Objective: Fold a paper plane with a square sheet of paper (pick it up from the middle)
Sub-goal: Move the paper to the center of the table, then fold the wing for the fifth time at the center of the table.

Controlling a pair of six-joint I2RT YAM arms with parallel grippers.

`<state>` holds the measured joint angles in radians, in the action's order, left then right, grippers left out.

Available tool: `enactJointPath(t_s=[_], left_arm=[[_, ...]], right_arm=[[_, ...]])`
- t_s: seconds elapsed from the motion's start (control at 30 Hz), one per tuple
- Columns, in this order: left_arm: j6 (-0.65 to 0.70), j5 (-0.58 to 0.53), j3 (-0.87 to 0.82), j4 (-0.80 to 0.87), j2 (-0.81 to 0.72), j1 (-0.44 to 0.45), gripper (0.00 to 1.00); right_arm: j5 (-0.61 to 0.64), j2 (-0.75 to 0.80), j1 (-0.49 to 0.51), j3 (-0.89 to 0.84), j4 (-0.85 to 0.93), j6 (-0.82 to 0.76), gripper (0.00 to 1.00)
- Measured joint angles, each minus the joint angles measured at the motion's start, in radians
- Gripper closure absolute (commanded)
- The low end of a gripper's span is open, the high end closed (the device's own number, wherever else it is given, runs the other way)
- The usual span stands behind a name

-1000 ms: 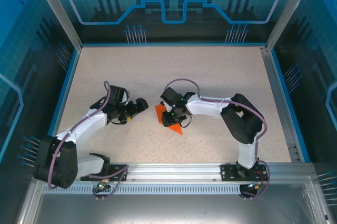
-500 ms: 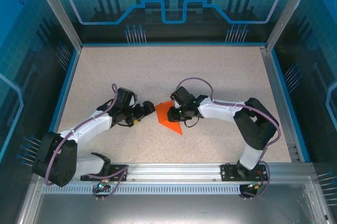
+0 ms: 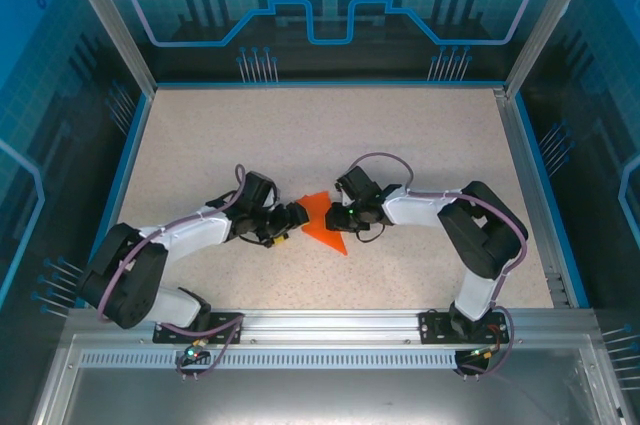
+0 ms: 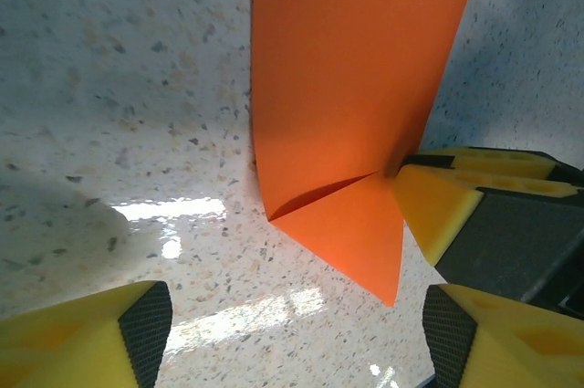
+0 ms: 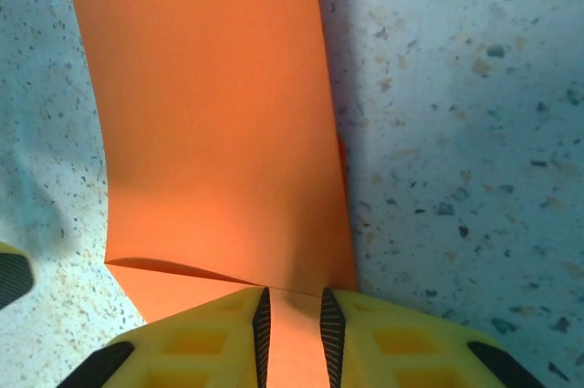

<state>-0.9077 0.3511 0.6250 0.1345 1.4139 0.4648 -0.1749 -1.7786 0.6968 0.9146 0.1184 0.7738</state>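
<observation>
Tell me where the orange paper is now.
In the top view the orange paper lies near the middle of the table, between the claws: the right claw rests on its right part, the open left claw faces its left edge.

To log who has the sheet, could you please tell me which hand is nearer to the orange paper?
Right. The right hand rests on one side of the paper; the left hand stands open at its opposite side, not gripping it.

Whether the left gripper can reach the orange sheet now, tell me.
Probably yes: the left gripper is open with the orange sheet ahead over bare table, though the right gripper, resting on it, crowds one side.
</observation>
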Motion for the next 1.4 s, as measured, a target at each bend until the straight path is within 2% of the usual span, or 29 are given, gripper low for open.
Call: enactJointPath(t_s=[0.2, 0.43, 0.63, 0.93, 1.4], left_arm=[[-0.039, 0.018, 0.002, -0.034, 0.054, 0.032, 0.33], [-0.072, 0.033, 0.037, -0.056, 0.118, 0.043, 0.52], [-0.082, 0.033, 0.066, -0.066, 0.144, 0.046, 0.55], [-0.082, 0.033, 0.071, -0.065, 0.178, 0.047, 0.53], [-0.074, 0.033, 0.123, -0.074, 0.201, 0.047, 0.69]], right_arm=[[-0.054, 0.002, -0.027, -0.04, -0.069, 0.018, 0.75], [-0.093, 0.008, -0.045, -0.071, -0.122, 0.024, 0.75], [-0.106, 0.01, -0.05, -0.084, -0.143, 0.024, 0.75], [-0.117, 0.011, -0.056, -0.09, -0.154, 0.024, 0.75], [-0.122, 0.011, -0.058, -0.096, -0.164, 0.023, 0.74]])
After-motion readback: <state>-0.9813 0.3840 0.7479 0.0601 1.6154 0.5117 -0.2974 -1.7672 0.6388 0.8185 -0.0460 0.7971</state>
